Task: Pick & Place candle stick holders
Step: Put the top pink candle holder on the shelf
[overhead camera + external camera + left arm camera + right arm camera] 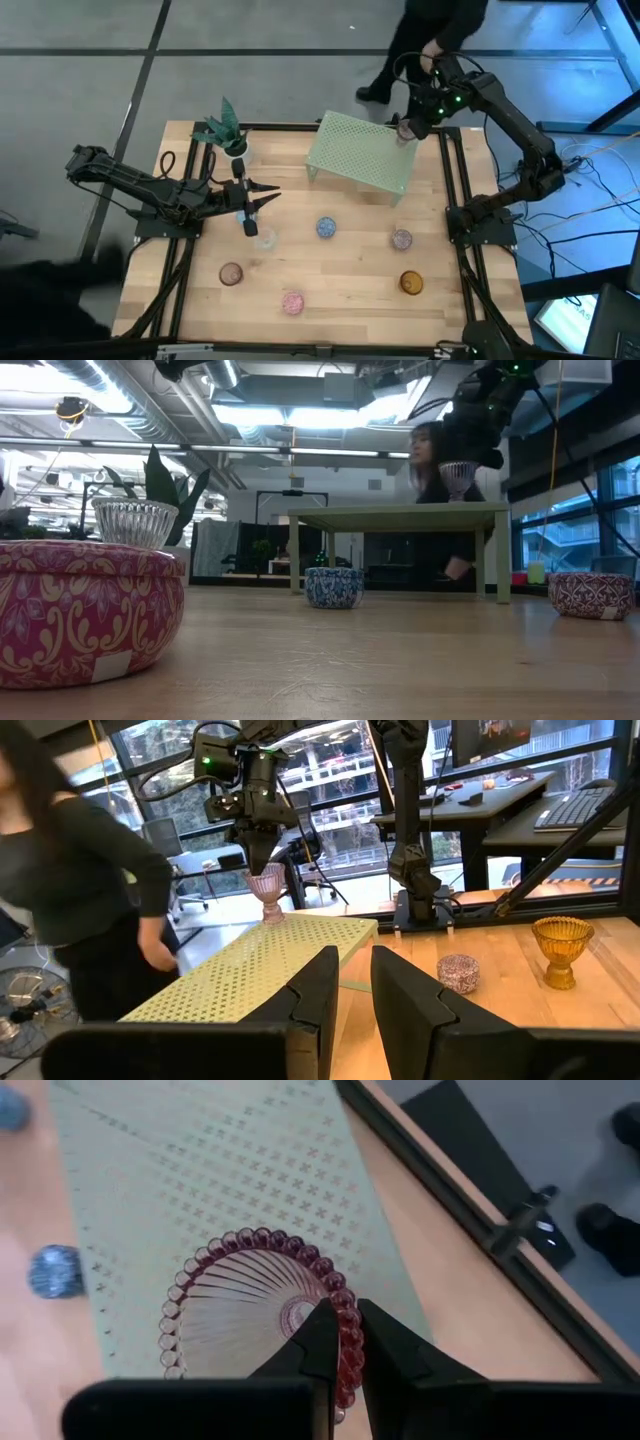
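Note:
My right gripper (405, 128) is over the far right corner of the green rack (360, 150), shut on a pink glass candle stick holder (255, 1305), also seen in the left wrist view (266, 885). My left gripper (268, 198) waits level at the table's left, slightly open and touching nothing; a clear holder (265, 238) stands just near of it. On the wood stand other holders: blue (326, 228), purple (401, 239), amber (411, 283), pink (292, 302) and brownish (231, 273). My right gripper has the pink holder by its beaded rim (332, 1287), one finger inside the bowl and one outside. The fingers slant down from above. The holder stays upright, its foot (272, 915) low over the rack's top; whether it touches the rack I cannot tell.
A small potted plant (228, 130) stands at the far left of the table. A person (430, 40) stands just beyond the far edge, behind the rack. Black frame rails (455, 170) run along the table's sides.

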`<state>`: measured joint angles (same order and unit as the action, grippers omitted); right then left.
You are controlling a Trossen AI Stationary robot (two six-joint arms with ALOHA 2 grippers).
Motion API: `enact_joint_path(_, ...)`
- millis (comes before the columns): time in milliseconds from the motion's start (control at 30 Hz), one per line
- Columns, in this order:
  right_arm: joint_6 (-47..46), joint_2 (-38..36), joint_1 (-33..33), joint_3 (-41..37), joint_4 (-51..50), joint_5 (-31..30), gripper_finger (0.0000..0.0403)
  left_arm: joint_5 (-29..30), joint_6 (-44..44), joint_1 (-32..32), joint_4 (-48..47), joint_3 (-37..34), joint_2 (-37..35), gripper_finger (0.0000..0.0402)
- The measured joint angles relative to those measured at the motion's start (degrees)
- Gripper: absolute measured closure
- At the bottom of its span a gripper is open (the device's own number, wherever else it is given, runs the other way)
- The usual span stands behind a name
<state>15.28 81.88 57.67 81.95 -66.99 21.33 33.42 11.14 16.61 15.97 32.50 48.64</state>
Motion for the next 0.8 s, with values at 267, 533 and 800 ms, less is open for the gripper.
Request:
enact_joint_path(267, 0.18, 2.18, 0.0, 0.02, -0.3, 0.82, 0.0372, -0.01, 0.0, -0.01, 0.0, -0.01, 0.0, 0.0343)
enact_joint_path(533, -0.01, 3.24, 0.74, 0.11, -0.54, 0.97, 0.0373, 0.0, 0.05, 0.0, 0.0, 0.01, 0.0, 0.0343)
enact_joint_path(800, 0.18, 3.26, 0.72, 0.11, -0.6, 0.76, 0.0348, 0.0, -0.02, 0.01, 0.02, -0.01, 0.0, 0.0343)
